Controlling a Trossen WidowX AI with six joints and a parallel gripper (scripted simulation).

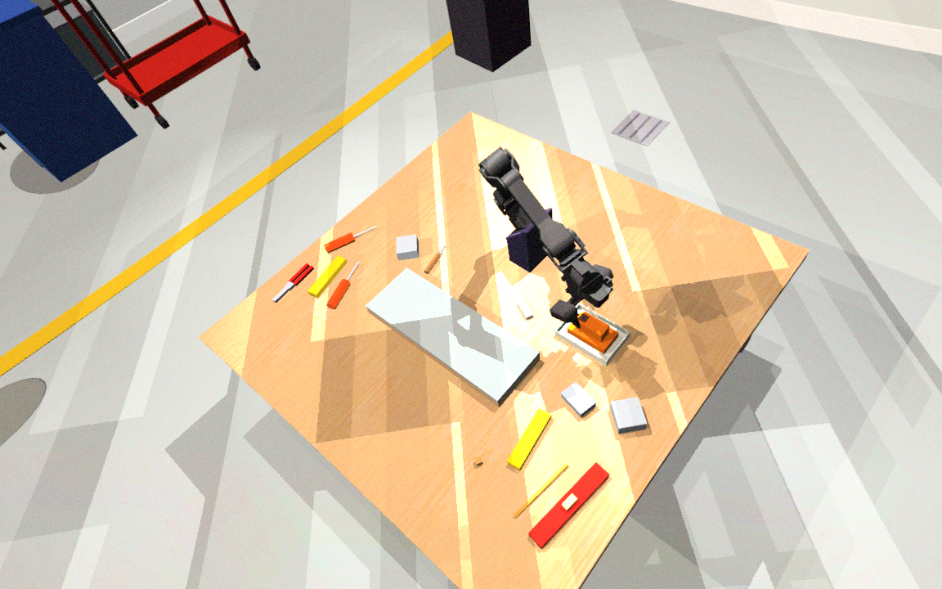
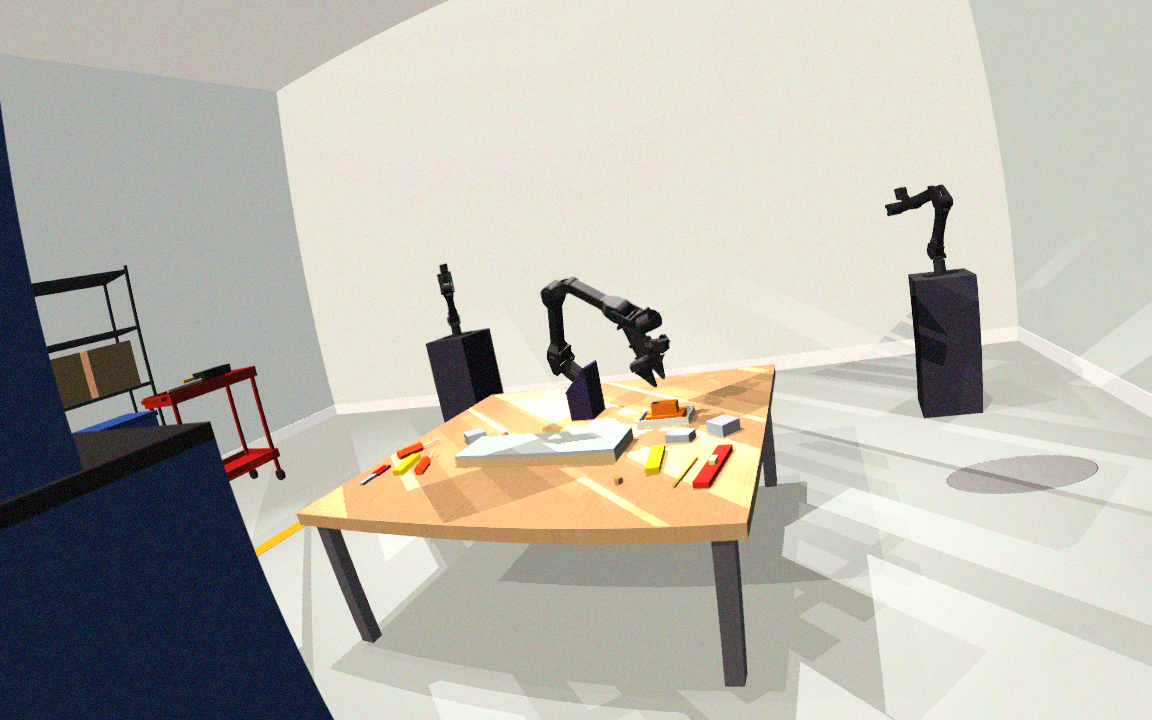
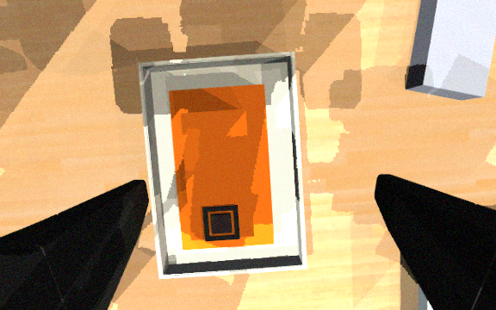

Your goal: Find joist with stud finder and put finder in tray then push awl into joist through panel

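We observe a workshop or robotics lab. Evidence: a wooden workbench (image 1: pixel 357 395) (image 2: pixel 526 519) with screwdrivers (image 1: pixel 338 242) (image 2: pixel 410 449) at its left; a red tool cart (image 1: pixel 174 60) (image 2: pixel 255 368) and metal shelving (image 2: pixel 134 326) at far left; robot arms on dark pedestals (image 2: pixel 947 349) (image 1: pixel 491 33) beyond.
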